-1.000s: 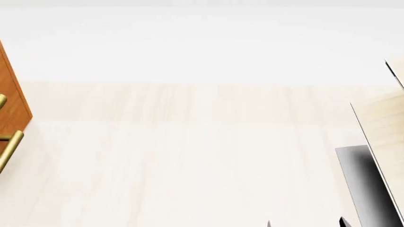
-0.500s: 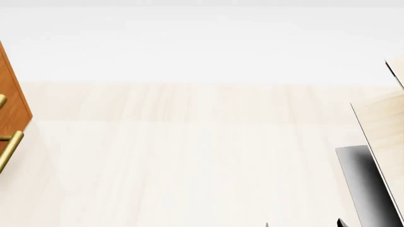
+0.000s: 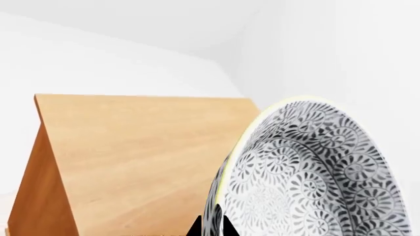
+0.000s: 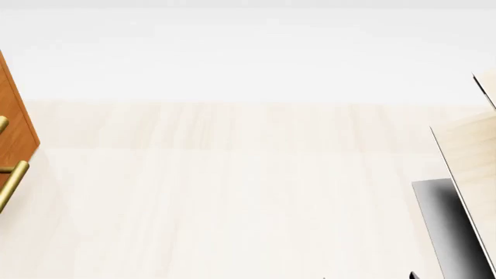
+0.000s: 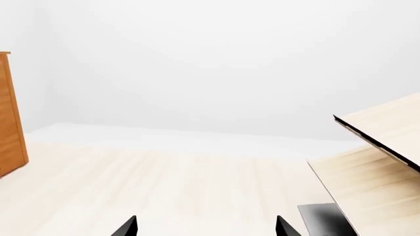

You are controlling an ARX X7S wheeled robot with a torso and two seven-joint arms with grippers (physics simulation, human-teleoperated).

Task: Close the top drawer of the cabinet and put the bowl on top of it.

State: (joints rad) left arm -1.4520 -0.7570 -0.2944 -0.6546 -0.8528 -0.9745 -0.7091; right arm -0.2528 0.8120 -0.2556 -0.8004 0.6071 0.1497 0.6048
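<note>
The left pincer (image 3: 211,227) shows only in the left wrist view, as two dark fingertips at the lower edge. They stand on either side of the rim of the bowl (image 3: 315,177), so this pincer is clamped on the bowl. The bowl is held on its edge, strongly tilted, with its inner side and its pattern of small black specks on white turned toward the camera. Behind the bowl is the flat top of the cabinet (image 3: 144,147), a smooth plane of reddish-brown wood with nothing lying on it. The bowl seems to be above or just beside the right part of this top; I cannot tell if it touches the wood. A white wall stands behind the cabinet.

In the head view only a narrow part of the cabinet shows at the far left edge, with two brass bar handles (image 4: 11,183) one below the other on its front. I cannot tell from this part whether the top drawer is shut. The pale wooden floor (image 4: 232,197) fills the middle of this view. At the right side stand pale wood panels (image 4: 473,151) with a dark grey base (image 4: 442,226).

The right pincer (image 5: 206,227) shows in the right wrist view as two dark tips well apart, with nothing between them. It hangs over the floor, between the cabinet on the left and the pale panels on the right.
</note>
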